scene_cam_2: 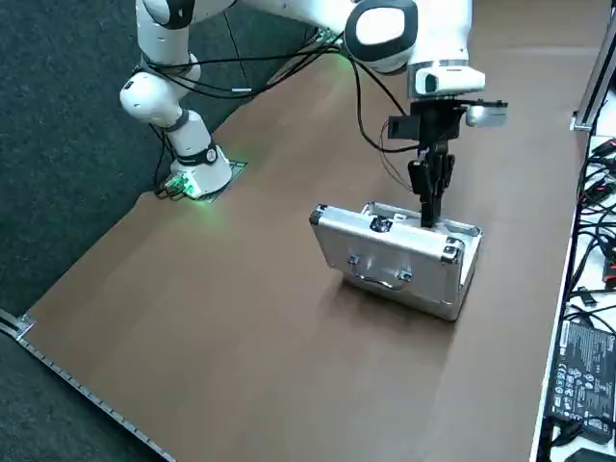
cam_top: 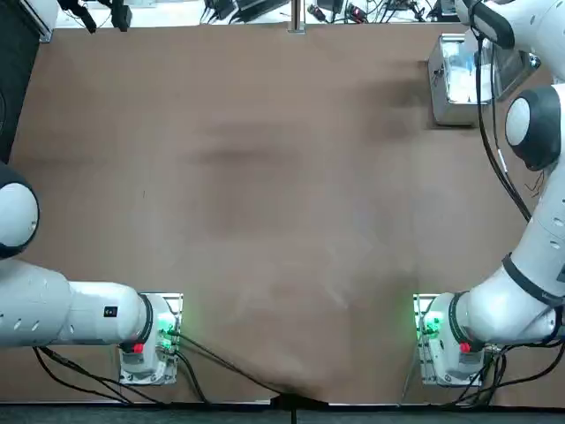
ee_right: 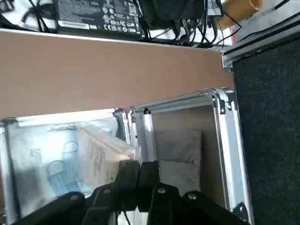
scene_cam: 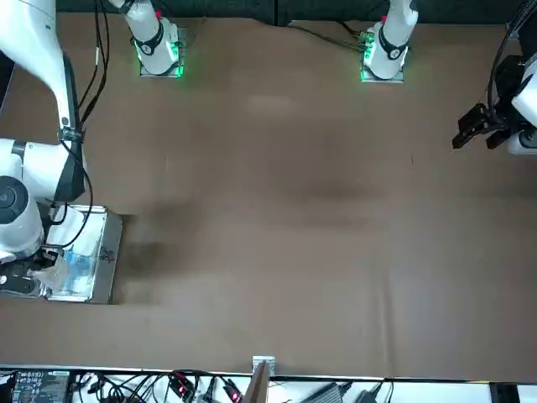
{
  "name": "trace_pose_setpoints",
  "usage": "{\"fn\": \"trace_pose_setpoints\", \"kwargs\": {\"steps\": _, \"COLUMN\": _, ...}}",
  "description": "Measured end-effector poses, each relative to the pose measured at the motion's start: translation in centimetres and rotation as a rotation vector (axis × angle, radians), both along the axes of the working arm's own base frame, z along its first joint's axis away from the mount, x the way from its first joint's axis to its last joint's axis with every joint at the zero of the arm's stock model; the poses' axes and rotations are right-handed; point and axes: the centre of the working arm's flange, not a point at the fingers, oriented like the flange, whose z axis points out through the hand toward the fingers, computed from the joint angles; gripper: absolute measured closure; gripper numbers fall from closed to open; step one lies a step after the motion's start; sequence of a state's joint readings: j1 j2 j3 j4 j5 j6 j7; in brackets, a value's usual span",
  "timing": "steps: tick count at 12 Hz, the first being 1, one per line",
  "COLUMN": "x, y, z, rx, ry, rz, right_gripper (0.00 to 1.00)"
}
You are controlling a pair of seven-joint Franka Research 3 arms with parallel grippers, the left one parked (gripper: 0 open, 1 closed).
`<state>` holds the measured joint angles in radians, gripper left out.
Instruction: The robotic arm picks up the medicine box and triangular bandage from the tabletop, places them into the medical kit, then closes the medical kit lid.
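The right tool (ee_right: 139,165), its fingers together, points down over the open medical kit (scene_cam_2: 390,255), presumably for access to its interior. Beside the tool, a pale packet (ee_right: 101,152) leans inside, likely stowed for closing; we cannot identify the medicine box.

The claw (scene_cam_2: 430,223) is over the medical kit (scene_cam_2: 395,252), at the table's (cam_top: 265,203) far right.

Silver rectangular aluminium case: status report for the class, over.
Right gripper shut, over the case. Case open, pale flat packet inside. Gripper likely in the lid's way, over.
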<state>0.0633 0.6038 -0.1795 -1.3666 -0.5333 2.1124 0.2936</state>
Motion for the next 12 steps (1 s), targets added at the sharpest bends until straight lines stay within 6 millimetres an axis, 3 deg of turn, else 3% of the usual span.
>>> {"fn": "trace_pose_setpoints", "kwargs": {"steps": 3, "x": -0.07, "y": -1.12, "z": -0.76, "rx": -0.004, "ry": 0.022, "rz": 0.004, "right_gripper": 0.99}}
{"fn": "trace_pose_setpoints", "kwargs": {"steps": 12, "x": 0.06, "y": -1.24, "z": -0.04, "rx": -0.015, "ry": 0.039, "rz": 0.034, "right_gripper": 0.99}}
